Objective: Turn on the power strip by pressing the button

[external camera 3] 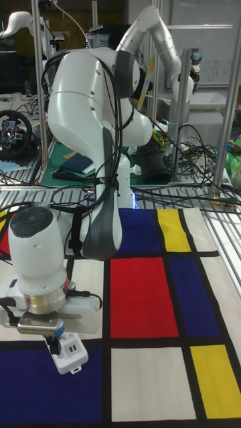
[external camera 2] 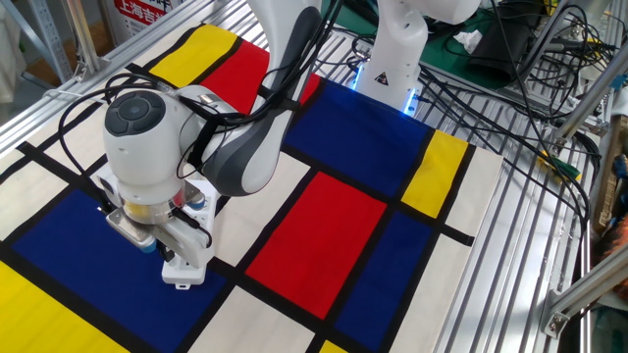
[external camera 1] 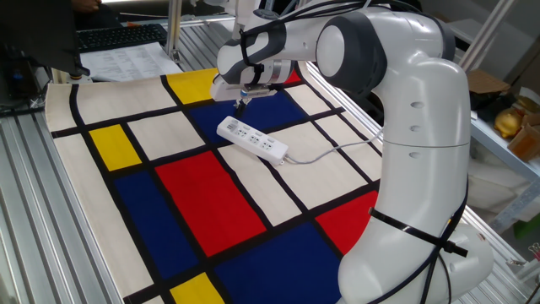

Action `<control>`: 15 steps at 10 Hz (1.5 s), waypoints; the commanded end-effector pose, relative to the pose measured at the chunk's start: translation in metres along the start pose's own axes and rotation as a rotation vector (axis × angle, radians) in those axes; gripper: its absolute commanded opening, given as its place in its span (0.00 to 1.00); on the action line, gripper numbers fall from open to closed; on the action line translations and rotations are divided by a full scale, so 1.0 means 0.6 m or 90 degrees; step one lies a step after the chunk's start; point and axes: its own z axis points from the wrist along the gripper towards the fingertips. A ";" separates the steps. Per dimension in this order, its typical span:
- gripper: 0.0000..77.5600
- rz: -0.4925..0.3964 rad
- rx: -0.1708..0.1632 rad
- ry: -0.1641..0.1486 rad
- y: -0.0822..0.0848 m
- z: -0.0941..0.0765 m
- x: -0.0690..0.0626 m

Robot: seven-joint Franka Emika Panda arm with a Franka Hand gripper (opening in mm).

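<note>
Power strip (external camera 1: 251, 140) is lying flat on the tabletop (external camera 1: 76, 110), resting across a white panel and the black lines of the patterned cloth (external camera 1: 202, 203) beside a blue panel. Its pale cord (external camera 1: 325, 153) is trailing off from the end farthest from the jaws (external camera 1: 240, 105). The jaws are hanging point-down directly over the strip's other end, close above it; whether the tips are touching the plastic I cannot tell. The jaws are clenched, and the dark tips are merging into one small shape in every view. In the tall fixed view the strip's end (external camera 3: 69, 356) is poking out just below the wrist.

The cloth is showing red, blue, yellow and white rectangles divided by black bands, covering a ribbed metal surface. A keyboard (external camera 1: 118, 36) and papers (external camera 1: 126, 61) are sitting beyond the cloth's far edge. Cables (external camera 2: 491, 93) are sprawling across the metal near the arm's base.
</note>
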 end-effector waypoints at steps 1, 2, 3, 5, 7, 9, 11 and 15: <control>0.00 0.019 0.043 0.021 0.024 0.064 0.018; 0.00 0.019 0.043 0.021 0.024 0.064 0.018; 0.00 0.018 0.043 0.021 0.024 0.064 0.017; 0.00 0.017 0.044 0.022 0.024 0.063 0.016; 0.00 0.017 0.044 0.021 0.026 0.061 0.014; 0.00 0.012 0.044 0.022 0.027 0.059 0.011; 0.00 0.006 0.046 0.021 0.026 0.058 0.010; 0.00 -0.007 0.042 0.020 0.025 0.053 0.002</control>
